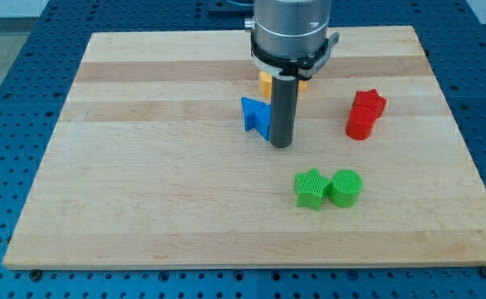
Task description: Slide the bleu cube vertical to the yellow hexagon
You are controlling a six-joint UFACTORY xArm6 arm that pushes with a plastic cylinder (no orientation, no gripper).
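The blue cube sits near the board's middle, pressed against the blue triangular block on its left. My tip stands just to the right of the blue cube, touching it. The yellow hexagon lies just above, mostly hidden behind the arm; only its left edge shows. A second yellow block beside it is almost wholly hidden.
A red star and a red cylinder sit at the right. A green star and a green cylinder sit side by side at the lower right. The wooden board lies on a blue perforated table.
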